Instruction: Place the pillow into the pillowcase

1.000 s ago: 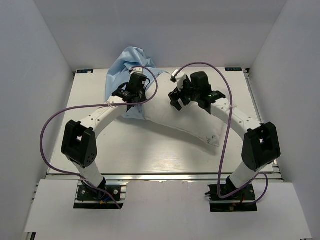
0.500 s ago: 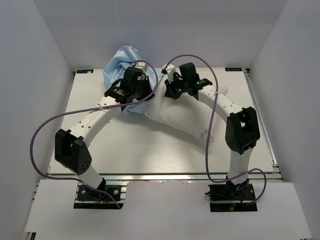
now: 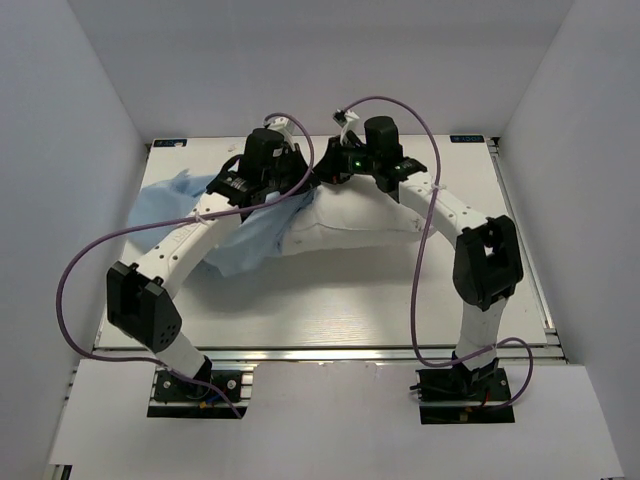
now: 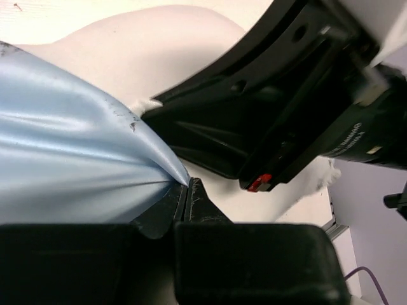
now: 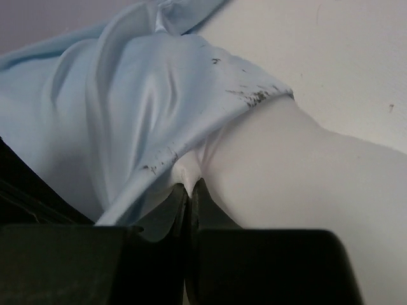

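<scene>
Left pincer (image 4: 186,189) pressed together on a drawn-up peak of the pillowcase (image 4: 70,146); right pincer (image 5: 189,189) pressed together on a nub of the pillow
From above, both grips are hidden under the wrists at the far middle of the tabletop (image 3: 330,300); only the wrist views show them. At the right tips a nub of cream cloth sits beside the blue hem; whether the hem is caught too is unclear. The right arm (image 4: 286,108) and its black body block much of the left wrist view. Only the overhead view shows the pillow lying across the far middle, the pillowcase over its left end and trailing left
</scene>
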### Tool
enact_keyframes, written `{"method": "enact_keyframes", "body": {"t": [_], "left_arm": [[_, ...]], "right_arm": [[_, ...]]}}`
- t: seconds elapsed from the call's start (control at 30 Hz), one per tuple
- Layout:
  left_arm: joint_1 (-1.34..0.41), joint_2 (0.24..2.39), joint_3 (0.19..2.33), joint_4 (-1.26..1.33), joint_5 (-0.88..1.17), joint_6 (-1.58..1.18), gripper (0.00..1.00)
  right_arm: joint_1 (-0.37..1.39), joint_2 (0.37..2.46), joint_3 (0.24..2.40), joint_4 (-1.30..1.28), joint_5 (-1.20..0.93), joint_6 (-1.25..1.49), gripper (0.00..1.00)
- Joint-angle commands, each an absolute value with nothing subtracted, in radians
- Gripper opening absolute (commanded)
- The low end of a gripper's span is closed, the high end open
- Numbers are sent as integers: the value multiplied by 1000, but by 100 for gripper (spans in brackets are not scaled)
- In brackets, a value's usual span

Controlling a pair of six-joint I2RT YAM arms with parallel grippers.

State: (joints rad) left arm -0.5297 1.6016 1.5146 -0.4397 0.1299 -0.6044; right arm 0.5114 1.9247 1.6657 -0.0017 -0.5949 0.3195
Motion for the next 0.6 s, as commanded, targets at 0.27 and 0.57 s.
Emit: {"method": "enact_keyframes", "body": {"t": [0.27, 0.57], "left_arm": [[-511, 1333, 1187, -383, -9, -758, 44], [-506, 1223, 1200, -485, -55, -758, 72]], "right_arm": [[526, 1634, 1296, 14, -663, -142, 54], [506, 1388, 1275, -288, -816, -714, 89]]}}
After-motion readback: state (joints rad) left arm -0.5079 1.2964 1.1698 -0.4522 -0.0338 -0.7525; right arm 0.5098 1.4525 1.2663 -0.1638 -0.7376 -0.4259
